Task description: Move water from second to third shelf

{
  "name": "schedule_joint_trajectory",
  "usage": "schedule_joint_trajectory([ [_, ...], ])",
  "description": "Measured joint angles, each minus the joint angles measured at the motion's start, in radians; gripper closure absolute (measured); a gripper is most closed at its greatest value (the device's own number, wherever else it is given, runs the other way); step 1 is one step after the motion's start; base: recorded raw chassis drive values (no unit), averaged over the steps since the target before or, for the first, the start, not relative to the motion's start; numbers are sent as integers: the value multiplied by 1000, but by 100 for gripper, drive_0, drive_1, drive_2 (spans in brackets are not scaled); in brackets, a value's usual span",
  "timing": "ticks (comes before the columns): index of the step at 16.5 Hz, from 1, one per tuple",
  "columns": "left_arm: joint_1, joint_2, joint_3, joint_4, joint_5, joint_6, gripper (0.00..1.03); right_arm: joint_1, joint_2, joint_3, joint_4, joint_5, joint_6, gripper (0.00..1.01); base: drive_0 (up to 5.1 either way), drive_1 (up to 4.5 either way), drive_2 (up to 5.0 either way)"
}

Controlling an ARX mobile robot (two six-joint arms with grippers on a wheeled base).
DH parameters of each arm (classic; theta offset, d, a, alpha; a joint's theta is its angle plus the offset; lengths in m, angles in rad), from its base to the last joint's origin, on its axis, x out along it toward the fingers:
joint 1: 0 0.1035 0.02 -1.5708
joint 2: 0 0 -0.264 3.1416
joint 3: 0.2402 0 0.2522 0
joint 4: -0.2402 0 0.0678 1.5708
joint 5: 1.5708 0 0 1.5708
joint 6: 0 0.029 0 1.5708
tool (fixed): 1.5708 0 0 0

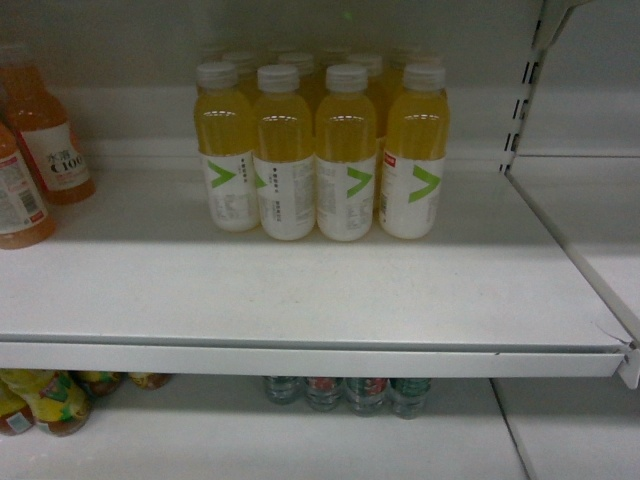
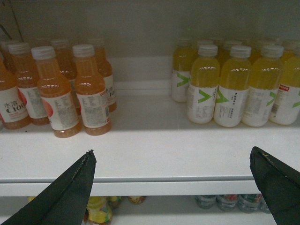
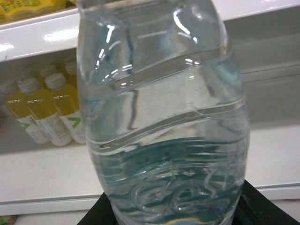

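- Water bottle (image 3: 161,117): we log it filling the centre of the right wrist view, clear and ribbed, cap out of frame.
- Right gripper (image 3: 171,213): dark jaw parts at the bottom edge flank the bottle's base; clamped on it, by our reading.
- Left gripper (image 2: 176,187): two dark fingers at the lower corners, spread wide, nothing between.
- Yellow drink bottles (image 1: 320,150): grouped upper centre on the white shelf (image 1: 300,300).
- Orange bottles (image 2: 56,89): upper left.

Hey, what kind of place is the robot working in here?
Probably a shop's drinks aisle: white metal shelving carries neat rows of identical yellow drink bottles and orange drink bottles. The right pincer is holding a clear water bottle.
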Motion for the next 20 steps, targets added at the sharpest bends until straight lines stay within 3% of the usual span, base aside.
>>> schedule_joint_trajectory([
  [7,0,0,0,0,0,0,5,0,0,0,-3,0,0,61,-442,77,384],
  [20,0,0,0,0,-1,0,5,0,0,0,-1,0,0,61,-496,249,249],
])
